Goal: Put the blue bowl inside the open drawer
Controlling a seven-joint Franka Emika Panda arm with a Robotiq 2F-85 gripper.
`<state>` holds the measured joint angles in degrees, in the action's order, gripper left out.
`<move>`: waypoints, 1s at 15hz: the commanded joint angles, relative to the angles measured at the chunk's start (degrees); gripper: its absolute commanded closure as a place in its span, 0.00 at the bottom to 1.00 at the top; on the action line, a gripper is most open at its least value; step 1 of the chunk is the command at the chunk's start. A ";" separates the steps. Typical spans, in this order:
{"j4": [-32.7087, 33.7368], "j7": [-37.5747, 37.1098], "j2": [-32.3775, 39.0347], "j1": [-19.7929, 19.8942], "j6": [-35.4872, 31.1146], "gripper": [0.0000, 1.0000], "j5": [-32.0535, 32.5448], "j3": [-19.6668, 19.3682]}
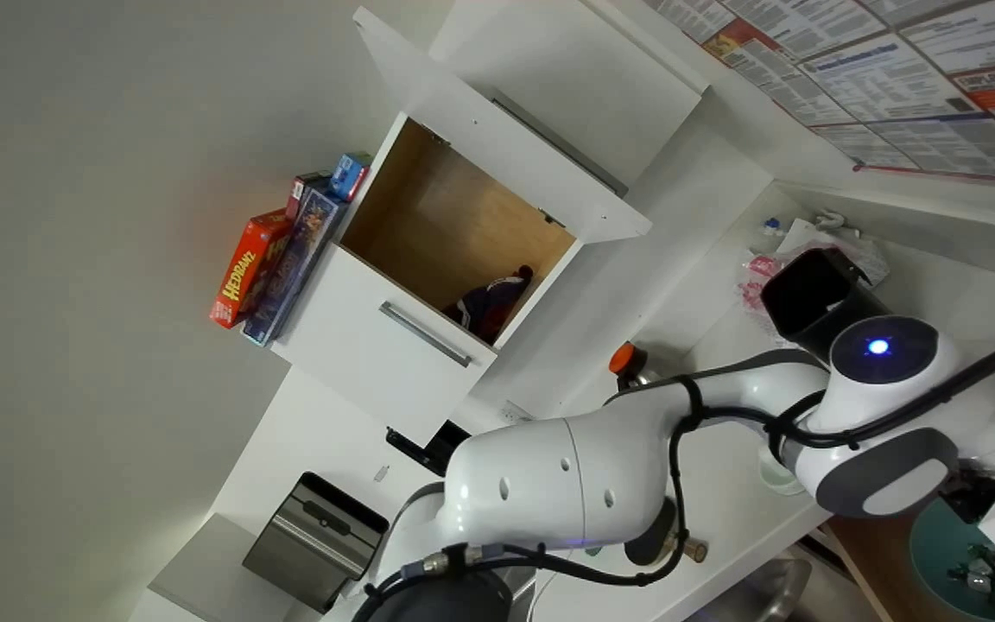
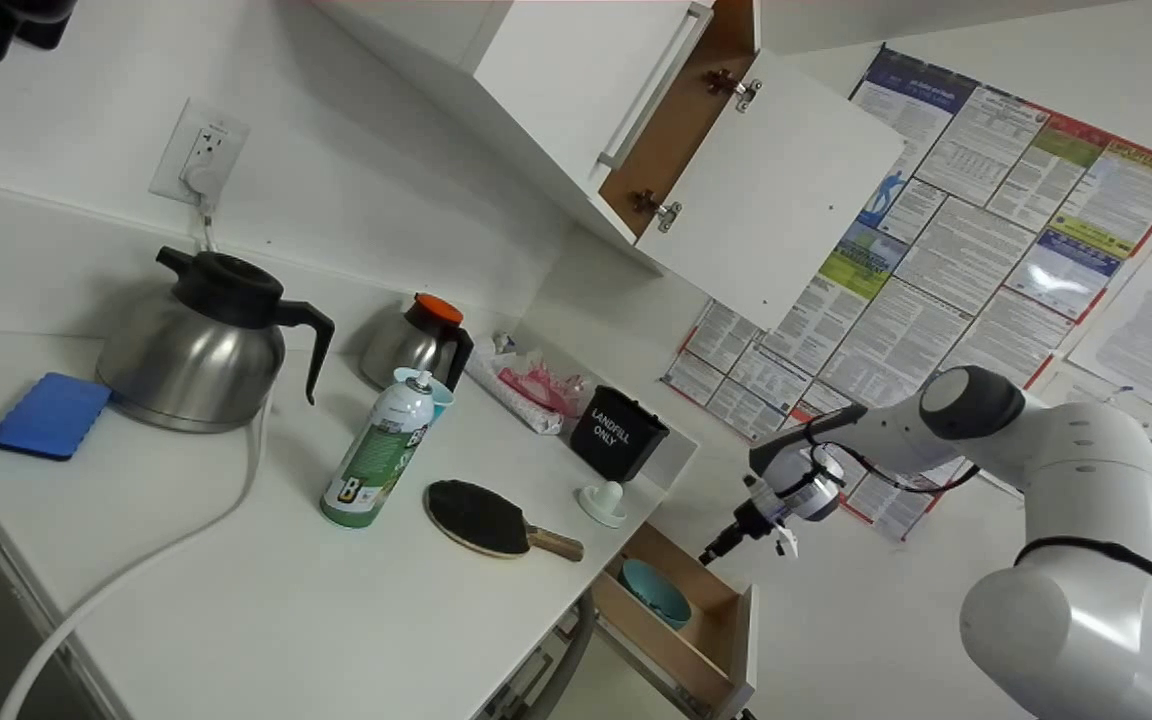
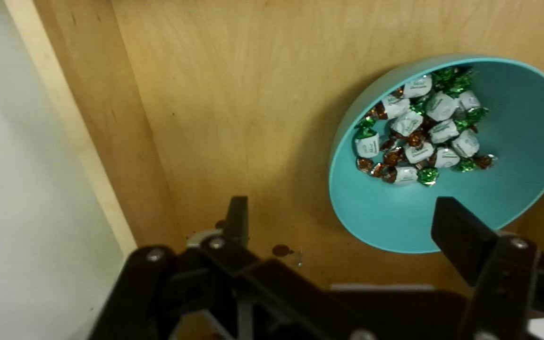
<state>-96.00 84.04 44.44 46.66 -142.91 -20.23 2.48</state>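
In both exterior views the small round teal-blue bowl (image 2: pixel 648 588), smooth and plastic-looking, lies inside the boxy open drawer (image 2: pixel 651 645), which has light brown wooden walls and a white front. In the wrist view it holds a heap of twist-wrapped candies (image 3: pixel 442 106) in white, green and brown foil, gathered toward one side; whether its rim meets a drawer wall I cannot tell. The black two-fingered pincer (image 3: pixel 342 210) hangs over the drawer near the bowl and is spread wide, its blocky dark fingers (image 3: pixel 461 238) well apart; in the wrist view one of them covers part of the bowl's rim, and contact cannot be made out. A glossy white jointed robot arm (image 2: pixel 1086 490) carries the pincer. Beside the drawer, a long flat white bench (image 2: pixel 356 610) bears, in an exterior view, a broad silver steel carafe (image 2: pixel 191 360) with a black lid, a smaller steel carafe (image 2: pixel 398 348) with an orange lid, a flat rectangular blue pad (image 2: pixel 51 412), a cylindrical green-and-white spray can (image 2: pixel 376 465), a round black paddle (image 2: pixel 476 517) with a wooden handle, a small pale round dish (image 2: pixel 596 512), and a boxy black plastic bin (image 2: pixel 626 452) lettered LANDFILL ONLY. Above the bench a boxy white cupboard (image 1: pixel 351 337) has one flat door (image 1: pixel 497 147) swung out; in an exterior view a dark blue and red fabric bundle (image 1: pixel 489 304) lies inside it, and an orange-red cardboard game box (image 1: pixel 243 272) sits on top beside a long dark blue box (image 1: pixel 301 263).
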 commanded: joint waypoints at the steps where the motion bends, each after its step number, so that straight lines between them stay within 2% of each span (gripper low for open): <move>1: -10.58 -1.46 -11.14 -0.43 1.90 0.00 0.86 -1.16; 9: -22.82 -6.67 -25.89 -4.40 5.54 0.00 -1.06 -3.16; 12: -24.59 -7.45 -28.22 -7.12 6.69 0.00 -0.27 -5.19; 13: -21.56 -5.48 -24.92 -7.23 5.72 0.00 -1.31 -5.53; 15: -21.86 -5.55 -25.25 -8.33 5.74 0.00 -1.25 -6.45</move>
